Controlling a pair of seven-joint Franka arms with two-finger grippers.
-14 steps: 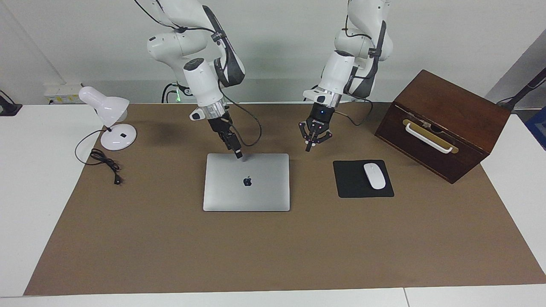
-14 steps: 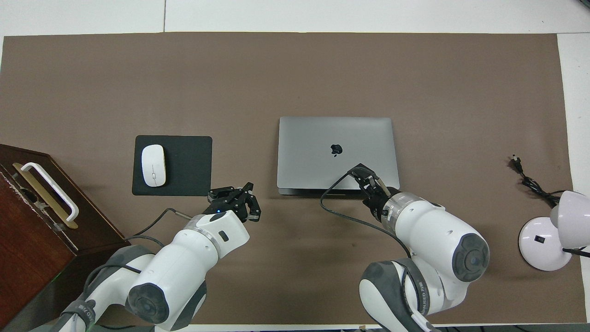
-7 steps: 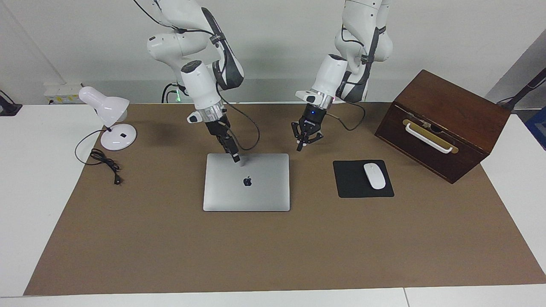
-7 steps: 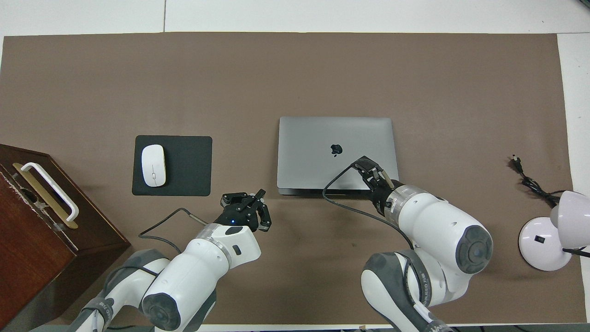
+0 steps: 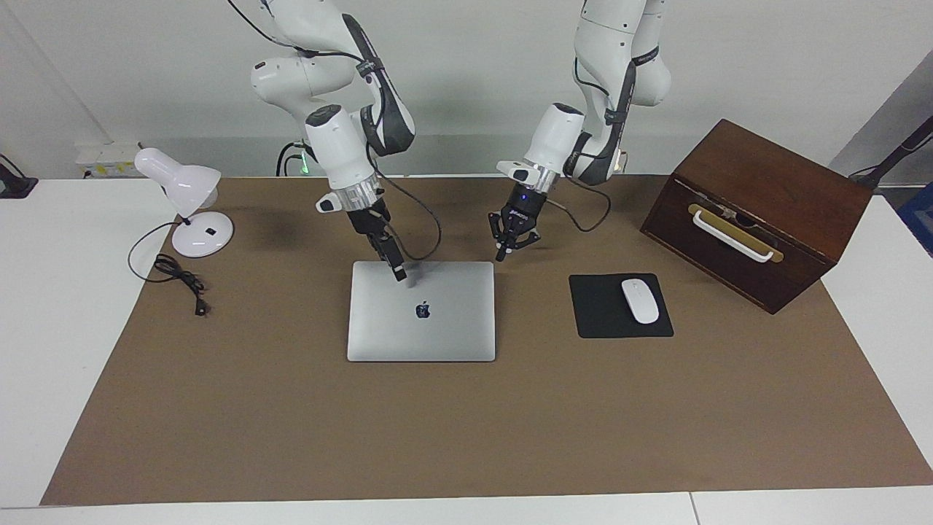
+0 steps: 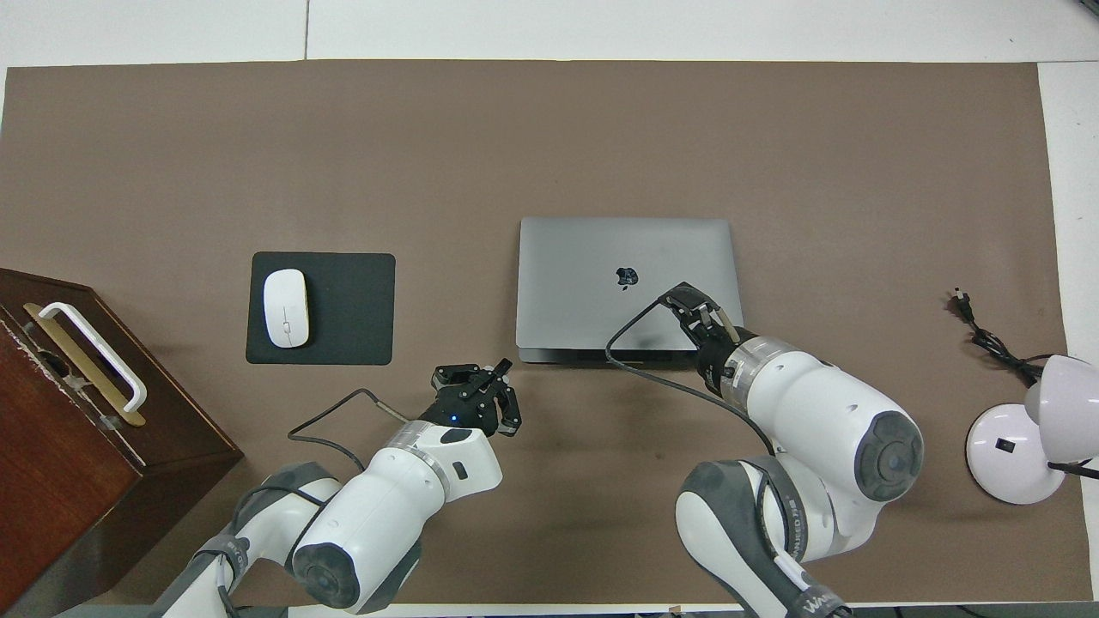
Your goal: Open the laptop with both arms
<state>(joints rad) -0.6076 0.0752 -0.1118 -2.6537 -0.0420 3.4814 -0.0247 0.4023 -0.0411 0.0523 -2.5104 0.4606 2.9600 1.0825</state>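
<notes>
The thin silver-grey laptop [image 5: 421, 311] lies shut on the brown mat, directly under the right gripper [image 5: 399, 274], whose tips sit at the lid's robot-side edge; whether its fingers are parted cannot be told. The left gripper [image 5: 500, 255] hangs just off the adjacent lid corner, holding nothing, its spread likewise unclear. For a clean opening, 1 gripper should steady the base while the other lifts the lid edge slowly.

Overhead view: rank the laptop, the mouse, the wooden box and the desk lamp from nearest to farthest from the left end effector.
From the left end effector, over the mat:
1. Laptop, closed, just beside it.
2. Mouse, on its black pad.
3. Wooden box, at the left arm's end of the table.
4. Desk lamp, at the right arm's end.
</notes>
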